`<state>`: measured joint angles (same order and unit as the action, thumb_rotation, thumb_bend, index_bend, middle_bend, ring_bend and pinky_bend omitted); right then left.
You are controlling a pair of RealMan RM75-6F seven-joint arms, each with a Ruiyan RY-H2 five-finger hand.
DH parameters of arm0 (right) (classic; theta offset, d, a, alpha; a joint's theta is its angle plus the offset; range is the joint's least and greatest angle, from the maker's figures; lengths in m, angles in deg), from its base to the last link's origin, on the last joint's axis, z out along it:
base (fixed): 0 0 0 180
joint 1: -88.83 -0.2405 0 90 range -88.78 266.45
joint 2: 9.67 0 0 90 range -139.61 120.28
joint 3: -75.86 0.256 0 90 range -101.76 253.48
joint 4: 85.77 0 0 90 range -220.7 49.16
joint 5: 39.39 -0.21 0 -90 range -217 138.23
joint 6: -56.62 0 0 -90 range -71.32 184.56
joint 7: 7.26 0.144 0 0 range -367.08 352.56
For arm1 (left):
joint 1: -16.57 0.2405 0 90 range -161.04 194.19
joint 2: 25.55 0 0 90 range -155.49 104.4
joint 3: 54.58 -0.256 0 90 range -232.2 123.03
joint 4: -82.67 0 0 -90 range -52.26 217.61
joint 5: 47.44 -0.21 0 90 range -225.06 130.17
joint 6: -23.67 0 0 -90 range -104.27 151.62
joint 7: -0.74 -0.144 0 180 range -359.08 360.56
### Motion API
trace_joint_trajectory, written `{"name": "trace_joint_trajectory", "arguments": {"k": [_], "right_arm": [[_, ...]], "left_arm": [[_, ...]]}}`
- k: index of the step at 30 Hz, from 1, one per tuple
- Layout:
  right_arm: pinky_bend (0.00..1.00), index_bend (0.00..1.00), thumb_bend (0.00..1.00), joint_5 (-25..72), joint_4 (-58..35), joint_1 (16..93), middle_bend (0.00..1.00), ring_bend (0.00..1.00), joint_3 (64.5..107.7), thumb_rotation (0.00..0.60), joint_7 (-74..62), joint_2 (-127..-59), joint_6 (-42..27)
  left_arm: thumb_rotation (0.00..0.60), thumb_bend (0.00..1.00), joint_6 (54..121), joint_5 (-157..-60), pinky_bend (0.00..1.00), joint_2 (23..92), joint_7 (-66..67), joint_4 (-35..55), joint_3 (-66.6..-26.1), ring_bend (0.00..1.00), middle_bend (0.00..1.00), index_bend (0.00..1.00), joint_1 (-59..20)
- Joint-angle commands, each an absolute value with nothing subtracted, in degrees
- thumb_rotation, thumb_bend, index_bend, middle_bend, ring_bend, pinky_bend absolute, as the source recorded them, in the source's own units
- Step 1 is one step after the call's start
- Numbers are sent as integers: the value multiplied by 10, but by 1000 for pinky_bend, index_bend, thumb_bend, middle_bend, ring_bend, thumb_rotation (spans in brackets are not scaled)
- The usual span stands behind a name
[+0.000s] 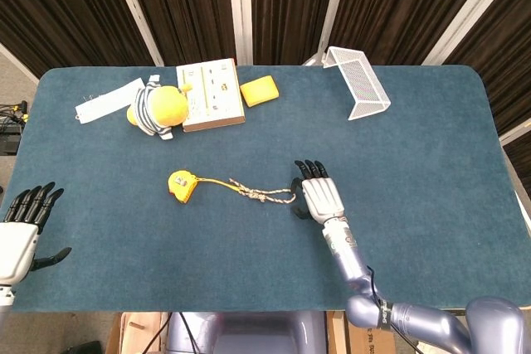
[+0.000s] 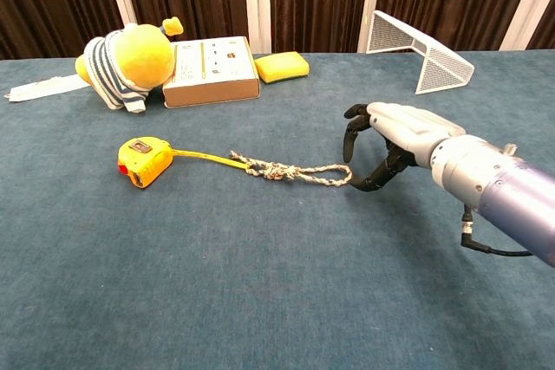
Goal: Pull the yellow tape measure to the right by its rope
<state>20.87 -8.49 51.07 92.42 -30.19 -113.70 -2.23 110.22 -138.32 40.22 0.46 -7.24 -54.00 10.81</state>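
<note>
The yellow tape measure [image 1: 181, 185] [image 2: 145, 160] lies left of the table's middle, and its yellow blade runs right into a knotted rope [image 1: 264, 195] [image 2: 295, 172]. The rope ends in a loop, and my right hand [image 1: 318, 199] [image 2: 390, 136] is at that loop end, palm down with its fingers curled over it. The thumb tip sits right beside the loop, but no grip on the rope is visible. Over the table's near left part, my left hand [image 1: 23, 225] hangs with its fingers spread and nothing in it.
Along the far side sit a plush duck [image 1: 158, 109], a flat printed box [image 1: 211, 93], a yellow sponge [image 1: 259, 90] and a white paper strip [image 1: 108, 101]. A white mesh rack [image 1: 357, 80] stands at the back right. Blue cloth covers the table [image 1: 431, 172].
</note>
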Motion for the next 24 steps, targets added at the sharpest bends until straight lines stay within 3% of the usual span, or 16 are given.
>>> {"name": "trace_joint_trajectory", "arguments": {"k": [1,24], "right_arm": [[0,505,318,208,-92,508,118,0,924,600,-297,-1144,-24],[0,518,331,194,-129,495,119,0,922,600,-287,-1178,-24]], "left_arm": [[600,0,1102,-1383,0,402,4,-73,-540,0,0,0,108],[600,0,1100,-1382,0,402,10,-74,-540,0,0,0,106]]}}
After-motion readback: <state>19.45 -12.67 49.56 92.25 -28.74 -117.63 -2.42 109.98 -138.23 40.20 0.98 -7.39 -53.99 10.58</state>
